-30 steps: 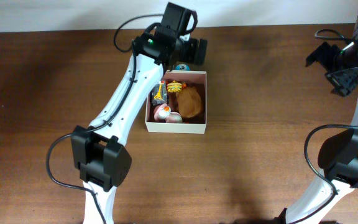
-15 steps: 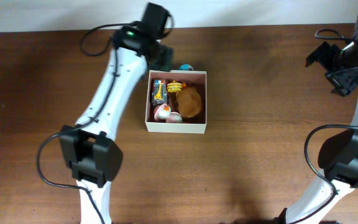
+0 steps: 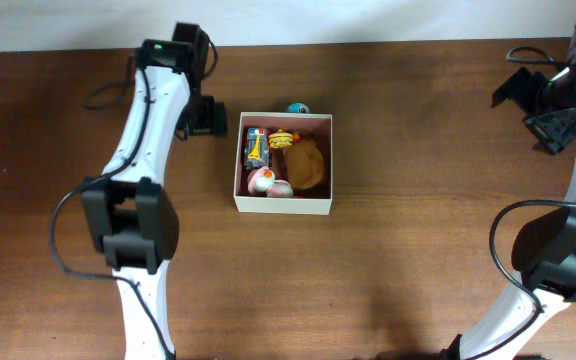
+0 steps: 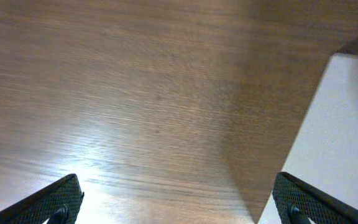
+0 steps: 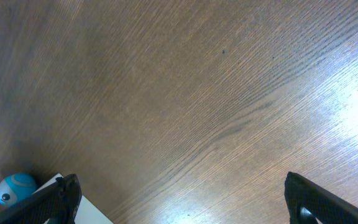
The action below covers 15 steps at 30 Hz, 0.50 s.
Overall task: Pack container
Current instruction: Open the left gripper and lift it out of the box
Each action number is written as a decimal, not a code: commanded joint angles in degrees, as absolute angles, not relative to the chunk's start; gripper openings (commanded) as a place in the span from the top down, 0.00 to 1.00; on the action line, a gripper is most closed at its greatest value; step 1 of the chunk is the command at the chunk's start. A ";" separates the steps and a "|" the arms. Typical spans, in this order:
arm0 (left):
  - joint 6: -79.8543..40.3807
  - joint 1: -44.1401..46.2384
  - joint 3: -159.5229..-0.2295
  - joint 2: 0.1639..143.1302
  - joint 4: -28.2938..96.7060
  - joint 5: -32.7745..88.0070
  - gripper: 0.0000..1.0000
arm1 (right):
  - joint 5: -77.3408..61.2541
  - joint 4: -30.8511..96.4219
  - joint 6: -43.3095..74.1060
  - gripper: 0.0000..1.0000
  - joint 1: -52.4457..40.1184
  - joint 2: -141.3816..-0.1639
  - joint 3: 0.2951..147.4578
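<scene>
The container (image 3: pixel 325 160) sits at the table's middle, a square cream-walled box with a pink-brown inside. It holds several small toys: a brown lump (image 3: pixel 306 166), a grey car with a yellow shape on it, a yellow one (image 3: pixel 282 139) and round pale ones (image 3: pixel 262 181). A blue ball (image 3: pixel 297 108) lies just outside its far wall, and also shows in the right wrist view (image 5: pixel 15 188). My left gripper (image 3: pixel 206 115) is open and empty, just left of the box; the box wall (image 4: pixel 347 137) shows in its wrist view. My right gripper (image 3: pixel 538 110) is open and empty at the far right.
The table is dark brown wood (image 3: pixel 418 250). Its far edge meets a white wall (image 3: pixel 388 20) along the top of the overhead view. Both arm bases stand at the near edge.
My left arm has swung left, away from the box's far side, and now sits left of the box. The right arm has not moved.
</scene>
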<state>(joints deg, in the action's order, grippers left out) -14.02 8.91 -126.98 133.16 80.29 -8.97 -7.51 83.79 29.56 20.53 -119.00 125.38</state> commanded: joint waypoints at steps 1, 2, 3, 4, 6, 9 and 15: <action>-14.96 8.99 -127.33 137.51 80.79 -4.47 0.00 | -6.87 83.79 29.65 0.01 20.27 -118.48 125.14; -14.96 8.99 -127.33 138.32 80.68 -3.53 0.00 | -6.87 83.79 29.65 0.01 20.27 -118.48 125.14; -14.94 9.08 -127.33 139.20 80.60 -2.63 0.00 | -6.87 83.79 29.65 0.01 20.27 -118.48 125.14; -14.94 9.13 -127.33 139.90 80.47 -2.09 0.00 | -6.87 83.77 29.65 0.01 20.27 -118.48 125.14; -14.94 9.50 -127.33 140.92 80.31 -1.65 0.00 | -6.87 83.79 29.65 0.01 20.27 -118.48 125.14; -14.94 10.26 -127.33 141.60 79.83 -1.61 0.00 | -6.87 83.79 29.65 0.01 20.27 -118.48 125.14; -11.86 12.75 -127.33 141.62 77.23 5.30 0.00 | -6.87 83.79 29.65 0.01 20.27 -118.48 125.14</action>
<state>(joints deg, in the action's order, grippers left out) -13.91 10.57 -126.98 141.23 78.30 -0.78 -7.51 83.79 29.58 20.53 -119.00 125.38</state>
